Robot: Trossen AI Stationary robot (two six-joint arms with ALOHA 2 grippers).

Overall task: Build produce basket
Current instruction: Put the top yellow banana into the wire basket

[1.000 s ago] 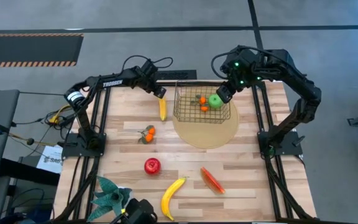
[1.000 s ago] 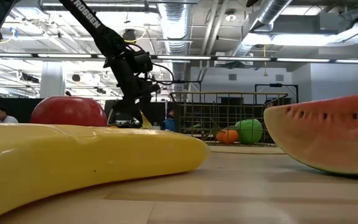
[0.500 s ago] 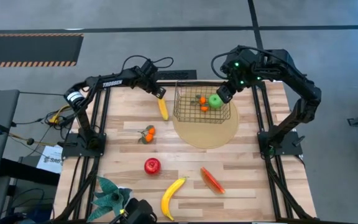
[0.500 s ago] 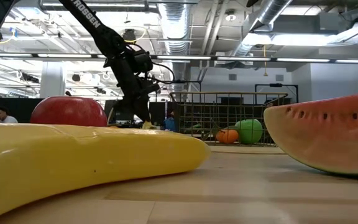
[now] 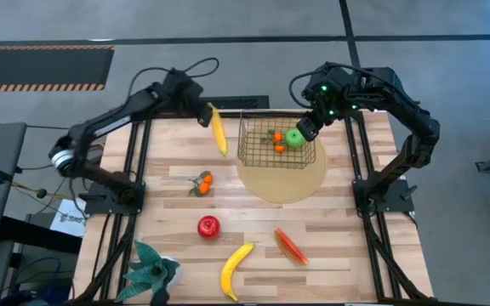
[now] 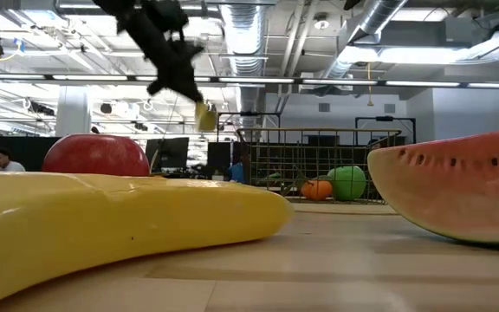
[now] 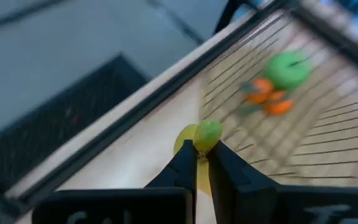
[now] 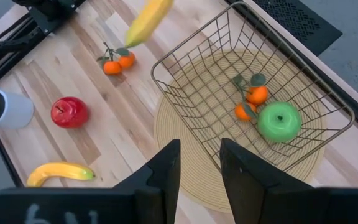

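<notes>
1. Left gripper point(image 5: 204, 114): jaws clamped on the stem end of a banana point(image 5: 219, 133), which a second ago lay flat on the counter point(image 5: 253, 217); now raised, hanging below the jaws, just left of the basket point(image 5: 276, 142).
2. Basket: gold wire mesh, rectangular, on a round woven mat point(image 5: 282, 184); contains a green apple point(image 5: 293, 138) and an orange cluster point(image 5: 277, 140).
3. Right gripper point(image 5: 306, 127): unmoved at the basket's right rim, jaws partly open, holding nothing.
4. Loose on the counter: smooth red apple point(image 5: 208, 226), second banana point(image 5: 236, 269), watermelon slice point(image 5: 289, 246).

Left end effector point(image 5: 204, 111) raised, apparently clamped; right end effector point(image 5: 307, 129) parted.
</notes>
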